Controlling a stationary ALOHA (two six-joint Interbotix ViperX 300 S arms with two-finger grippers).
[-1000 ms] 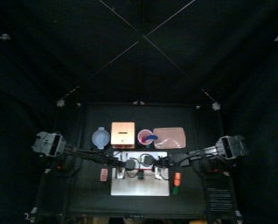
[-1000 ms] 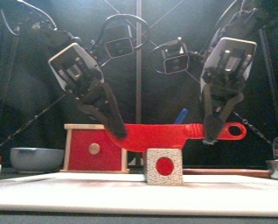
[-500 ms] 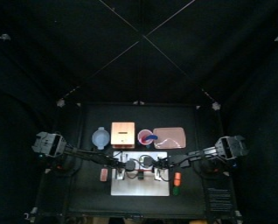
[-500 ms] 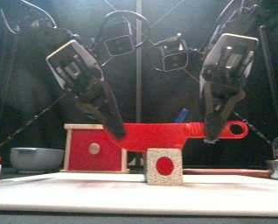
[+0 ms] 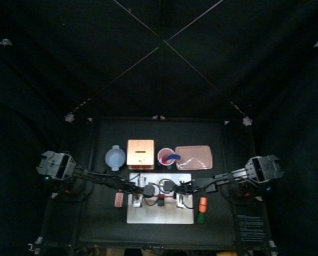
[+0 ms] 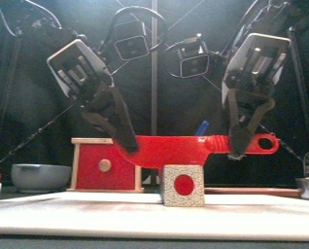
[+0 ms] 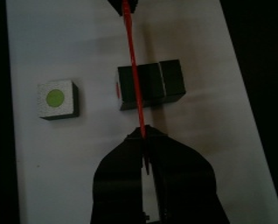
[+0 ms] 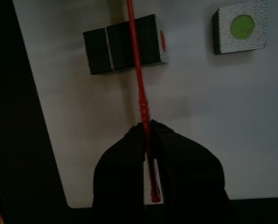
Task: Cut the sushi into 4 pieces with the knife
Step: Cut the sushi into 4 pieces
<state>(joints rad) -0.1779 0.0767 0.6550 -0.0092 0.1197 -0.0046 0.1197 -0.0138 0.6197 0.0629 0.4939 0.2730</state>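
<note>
I have the black table (image 5: pixel 98 225) on my feed with both arms reaching in, one from each side. They meet over the white cutting board (image 5: pixel 169 212), which lies at the middle of the table's front edge. Behind the board's back edge there is a row of four things. The pale wooden box (image 5: pixel 139 153) with its red drawer front is in the middle beside a cup holding a blue item, the pink tray (image 5: pixel 202 152) is toward the table's right edge, and the blue-grey bowl (image 5: pixel 114 156) is toward the left edge.

The red knife (image 6: pixel 184 149) hangs level above the board, carried at both ends. My left gripper (image 6: pixel 128 151) is pressed together on the blade's tip end. My right gripper (image 6: pixel 235 148) is pinching the handle, whose ring end sticks out past it.

Both wrist cameras show the blade edge-on as a thin red line crossing over the dark sushi roll (image 7: pixel 149 85), which lies on the board. From the front, a pale speckled sushi face with a red round centre stands directly under the blade. The blade's lower edge is level with the top of this face, and I cannot tell whether they touch. A loose piece (image 7: pixel 58 98) lies on the board, apart from the roll and nearer one board edge, with its round centre facing up.
</note>
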